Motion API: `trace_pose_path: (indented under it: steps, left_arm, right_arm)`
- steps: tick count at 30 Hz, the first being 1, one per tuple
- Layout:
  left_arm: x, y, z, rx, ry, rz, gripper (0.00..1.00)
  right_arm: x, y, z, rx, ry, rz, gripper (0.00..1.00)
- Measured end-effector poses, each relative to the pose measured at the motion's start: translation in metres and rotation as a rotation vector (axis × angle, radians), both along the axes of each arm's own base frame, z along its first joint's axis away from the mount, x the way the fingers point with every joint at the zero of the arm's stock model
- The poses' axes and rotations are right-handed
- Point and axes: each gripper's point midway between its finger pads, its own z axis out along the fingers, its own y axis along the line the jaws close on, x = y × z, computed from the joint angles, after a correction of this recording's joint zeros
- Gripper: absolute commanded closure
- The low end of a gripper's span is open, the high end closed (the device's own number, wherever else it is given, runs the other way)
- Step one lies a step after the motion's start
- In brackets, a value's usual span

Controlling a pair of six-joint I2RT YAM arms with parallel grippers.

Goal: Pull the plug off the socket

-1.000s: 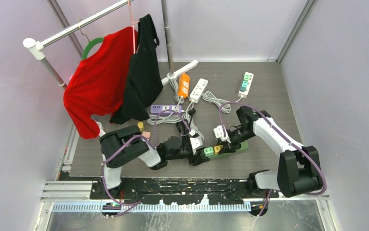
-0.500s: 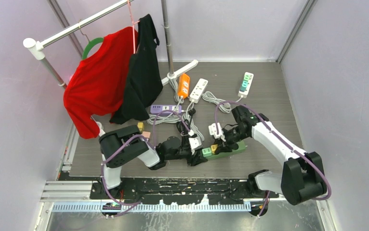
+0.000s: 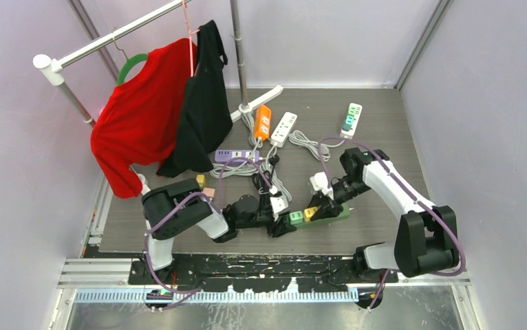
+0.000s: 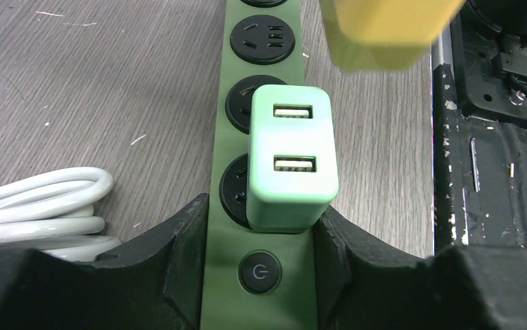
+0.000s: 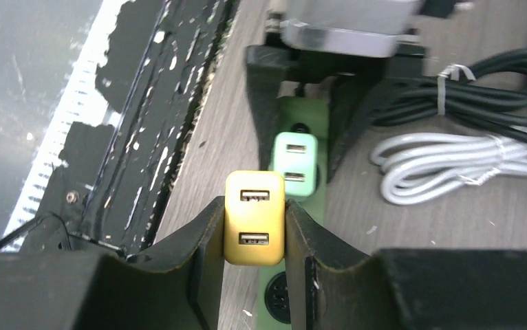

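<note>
A green power strip (image 3: pixel 335 214) lies near the table's front edge. My left gripper (image 3: pixel 281 221) is shut on its switch end (image 4: pixel 267 275), one finger (image 4: pixel 181 240) on each side. A light green USB plug (image 4: pixel 289 165) sits in the socket next to the switch and also shows in the top view (image 3: pixel 296 217). My right gripper (image 5: pixel 254 237) is shut on a yellow USB plug (image 5: pixel 254 216), held well above the strip (image 5: pixel 319 199) and beside the green plug (image 5: pixel 296 163). The yellow plug shows blurred in the left wrist view (image 4: pixel 384 31), to the right of the strip.
Orange (image 3: pixel 262 122), white (image 3: pixel 283 128), white-and-green (image 3: pixel 351 117) and purple (image 3: pixel 236 155) power strips lie further back with coiled cables (image 3: pixel 247 169). A clothes rack with a red shirt (image 3: pixel 140 117) and a black garment (image 3: pixel 202 103) stands at the back left.
My right wrist swung left, then back right, keeping hold of the yellow plug. The green strip shifted slightly. The left arm has held still.
</note>
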Motion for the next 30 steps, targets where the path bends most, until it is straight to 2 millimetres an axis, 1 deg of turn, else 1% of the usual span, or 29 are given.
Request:
trace_pose_path:
  steps: [1,2,4,6,8,13,17,19,23,25,27,30]
  left_arm:
    - [0.0,0.0,0.0,0.0,0.0,0.0,0.49]
    - [0.0,0.0,0.0,0.0,0.001,0.0,0.41]
    - [-0.001,0.0,0.0,-0.003,0.008,0.002,0.28]
    - [-0.003,0.001,0.0,-0.008,0.014,-0.001,0.19]
    - [-0.007,0.002,0.001,-0.019,0.015,-0.007,0.14]
    - [-0.01,0.007,0.004,-0.039,0.006,-0.002,0.13]
    - [-0.012,0.02,0.008,-0.043,0.011,0.027,0.13]
    - [-0.014,0.029,0.014,-0.049,0.017,0.051,0.13]
    - [-0.014,0.05,0.039,-0.058,0.038,0.111,0.13]
    - [-0.014,0.054,0.053,-0.059,0.048,0.132,0.13]
    - [-0.013,0.06,0.073,-0.06,0.061,0.158,0.13]
    - [-0.014,0.072,0.094,-0.068,0.07,0.194,0.13]
  right_arm:
    - [0.004,0.0,0.005,0.008,0.004,-0.026,0.98]
    - [0.009,0.0,0.011,0.015,0.01,-0.059,0.98]
    - [0.019,-0.001,0.019,0.024,0.016,-0.126,0.97]
    - [0.027,-0.004,0.024,0.03,0.037,-0.199,0.96]
    - [0.035,-0.006,0.028,0.035,0.059,-0.266,0.96]
    - [0.06,-0.005,0.035,0.05,0.104,-0.412,0.96]
    - [0.079,-0.005,0.035,0.039,0.188,-0.557,0.95]
    - [0.09,-0.007,0.035,0.027,0.222,-0.636,0.95]
    - [0.109,-0.008,0.037,0.027,0.282,-0.764,0.94]
    - [0.115,-0.007,0.038,0.026,0.318,-0.801,0.94]
    - [0.123,-0.002,0.037,0.009,0.349,-0.82,0.94]
    - [0.133,0.016,0.037,-0.032,0.374,-0.807,0.94]
